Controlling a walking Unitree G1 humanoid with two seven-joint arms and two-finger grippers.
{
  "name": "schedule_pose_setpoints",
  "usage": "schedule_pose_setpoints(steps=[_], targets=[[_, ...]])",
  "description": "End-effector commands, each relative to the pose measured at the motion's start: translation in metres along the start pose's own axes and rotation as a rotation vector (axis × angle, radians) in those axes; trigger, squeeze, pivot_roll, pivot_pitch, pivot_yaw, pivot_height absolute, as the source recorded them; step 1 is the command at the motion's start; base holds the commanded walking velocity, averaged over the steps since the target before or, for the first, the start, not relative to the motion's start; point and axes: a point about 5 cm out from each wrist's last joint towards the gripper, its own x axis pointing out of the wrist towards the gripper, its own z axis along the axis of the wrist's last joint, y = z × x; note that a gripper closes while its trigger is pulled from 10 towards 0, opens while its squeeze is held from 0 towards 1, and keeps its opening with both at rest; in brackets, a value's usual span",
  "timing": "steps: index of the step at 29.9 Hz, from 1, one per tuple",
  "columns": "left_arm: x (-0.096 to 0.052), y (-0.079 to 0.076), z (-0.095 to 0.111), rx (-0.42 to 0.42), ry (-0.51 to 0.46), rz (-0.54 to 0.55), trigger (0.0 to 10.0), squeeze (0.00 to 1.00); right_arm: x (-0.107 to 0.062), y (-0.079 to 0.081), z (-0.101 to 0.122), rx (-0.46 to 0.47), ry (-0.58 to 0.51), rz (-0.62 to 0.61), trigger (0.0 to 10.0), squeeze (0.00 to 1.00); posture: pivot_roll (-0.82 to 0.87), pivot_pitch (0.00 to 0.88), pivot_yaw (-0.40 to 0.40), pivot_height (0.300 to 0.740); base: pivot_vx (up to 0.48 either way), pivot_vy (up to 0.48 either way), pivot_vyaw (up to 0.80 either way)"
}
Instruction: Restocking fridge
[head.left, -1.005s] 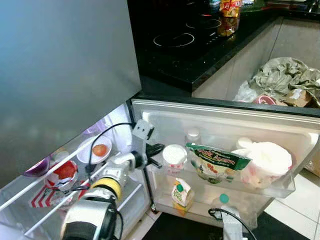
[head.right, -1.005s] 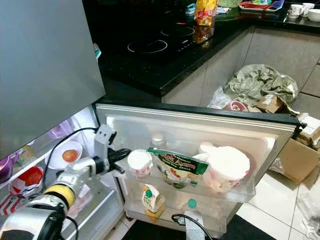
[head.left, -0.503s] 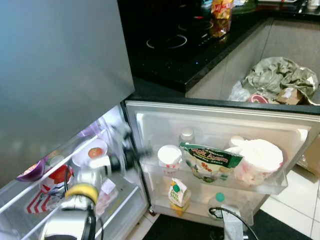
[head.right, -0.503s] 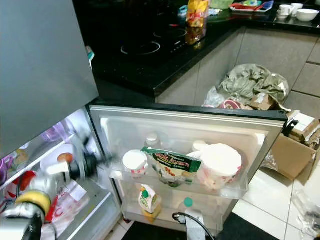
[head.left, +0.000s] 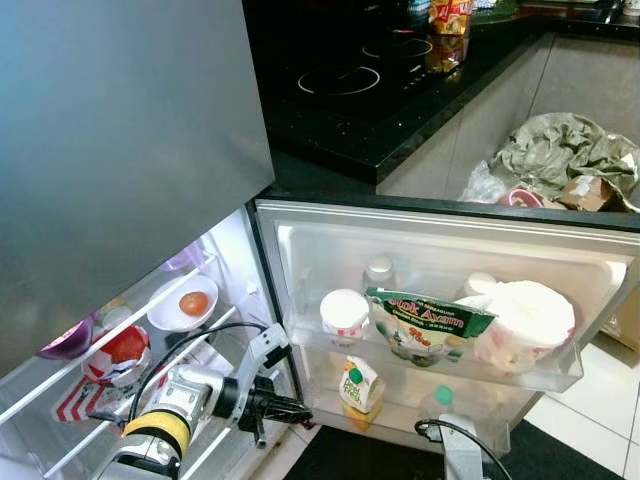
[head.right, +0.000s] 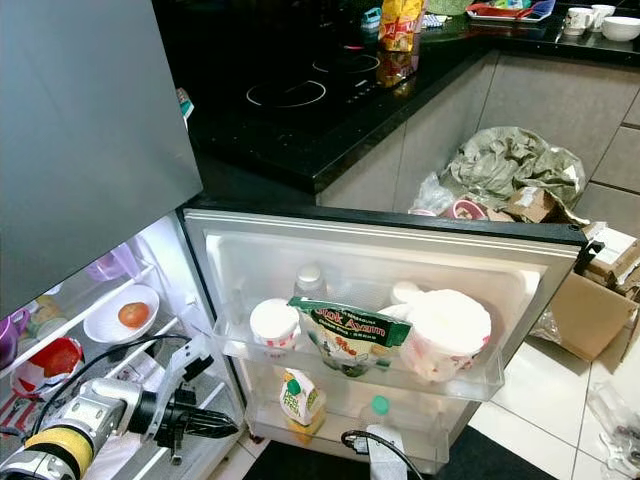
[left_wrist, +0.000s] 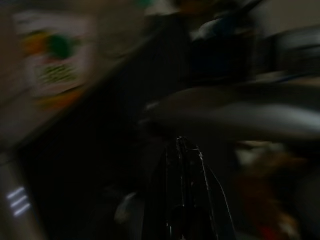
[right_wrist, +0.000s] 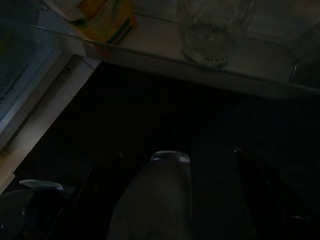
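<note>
While fingers pressed together, left tool low by fridge door | juice carton just beside.

Silver left arm, yellow band, looping black cable

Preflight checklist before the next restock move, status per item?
1. Fridge door open: ok.
2. Left hand empty, fingers shut, low by the fridge opening: ok.
3. Free room on upper door shelf: not ok; white cup, green pouch and white tub crowd it.
4. Free room on lower door shelf: ok; gap between carton and green-capped bottle.
5. Right hand load: cannot tell, wrist view too dark.
</note>
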Motion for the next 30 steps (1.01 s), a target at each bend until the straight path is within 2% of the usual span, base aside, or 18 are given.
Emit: schedule_pose_setpoints(steps=[1,2,3,4,6,7,9,10,11,14,19,21,22,24,25,26,28,30], targets=[[-0.005,0.005,-0.018,-0.024,-0.002,0.162,10.0,0.00,0.000,-0.001,-0.006,0.002,0.015,-0.010,10.0,0.00,-0.19,0.065,0.066,0.740,0.000,0.000,0.00],[-0.005,0.005,-0.018,-0.024,-0.002,0.162,10.0,0.00,0.000,-0.001,-0.006,0.002,0.015,-0.010,10.0,0.00,-0.19,0.065,0.066,0.740,0.000,0.000,0.00],[-0.003,0.005,-0.024,-0.061,-0.028,0.243,10.0,0.00,0.000,-0.002,-0.006,0.002,0.014,-0.017,10.0,0.00,-0.19,0.060,0.064,0.740,0.000,0.000,0.00],[-0.003,0.005,-0.024,-0.061,-0.028,0.243,10.0,0.00,0.000,-0.002,-0.006,0.002,0.014,-0.017,10.0,0.00,-0.19,0.060,0.064,0.740,0.000,0.000,0.00],[0.004,0.004,-0.044,-0.153,-0.025,0.415,10.0,0.00,-0.001,-0.004,-0.008,0.003,0.013,-0.030,10.0,0.00,-0.18,0.057,0.066,0.740,0.000,0.000,0.00],[0.004,0.004,-0.044,-0.153,-0.025,0.415,10.0,0.00,-0.001,-0.004,-0.008,0.003,0.013,-0.030,10.0,0.00,-0.18,0.057,0.066,0.740,0.000,0.000,0.00],[0.011,-0.002,-0.074,-0.247,0.040,0.610,10.0,0.00,-0.001,-0.005,-0.007,-0.004,0.009,-0.052,10.0,0.00,-0.18,0.056,0.069,0.740,0.000,0.000,0.00],[0.011,-0.002,-0.074,-0.247,0.040,0.610,10.0,0.00,-0.001,-0.005,-0.007,-0.004,0.009,-0.052,10.0,0.00,-0.18,0.056,0.069,0.740,0.000,0.000,0.00],[0.014,-0.006,-0.084,-0.274,0.058,0.665,10.0,0.00,-0.001,-0.007,-0.008,-0.016,0.024,-0.069,10.0,0.00,-0.18,0.052,0.066,0.740,0.000,0.000,0.00],[0.020,-0.012,-0.092,-0.301,0.055,0.718,10.0,0.00,-0.001,-0.011,-0.009,-0.063,0.065,-0.133,10.0,0.00,-0.18,0.032,0.058,0.740,0.000,0.000,0.00],[0.027,-0.018,-0.094,-0.308,0.042,0.715,10.0,0.00,-0.001,-0.013,-0.011,-0.078,0.082,-0.174,10.0,0.00,-0.18,0.029,0.052,0.740,0.000,0.000,0.00],[0.033,-0.022,-0.094,-0.303,0.032,0.707,10.0,0.00,-0.001,-0.013,-0.010,-0.063,0.049,-0.170,10.0,0.00,-0.18,0.041,0.053,0.740,0.000,0.000,0.00],[0.038,-0.025,-0.094,-0.305,0.028,0.710,10.0,0.00,-0.002,-0.013,-0.007,-0.044,-0.018,-0.167,10.0,0.00,-0.16,0.041,0.047,0.740,0.000,0.000,0.00],[0.038,-0.025,-0.094,-0.305,0.028,0.710,10.0,0.00,-0.002,-0.013,-0.007,-0.044,-0.018,-0.167,10.0,0.00,-0.16,0.041,0.047,0.740,0.000,0.000,0.00],[0.042,-0.026,-0.091,-0.286,0.016,0.714,10.0,0.00,-0.005,-0.038,-0.005,-0.023,-0.107,-0.185,10.0,0.00,-0.16,0.035,0.035,0.740,0.000,0.000,0.00],[0.052,-0.027,-0.075,-0.268,-0.071,0.695,10.0,0.00,-0.015,-0.075,0.008,-0.034,-0.252,-0.172,10.0,0.00,-0.16,0.029,0.035,0.740,0.000,0.000,0.00],[0.055,-0.027,-0.069,-0.262,-0.099,0.684,10.0,0.00,-0.017,-0.082,0.012,-0.050,-0.278,-0.166,10.0,0.00,-0.16,0.032,0.037,0.740,0.000,0.000,0.00],[0.058,-0.027,-0.064,-0.241,-0.104,0.669,10.0,0.00,-0.016,-0.080,0.016,-0.063,-0.289,-0.133,10.0,0.00,-0.16,0.045,0.049,0.740,0.000,0.000,0.00]])
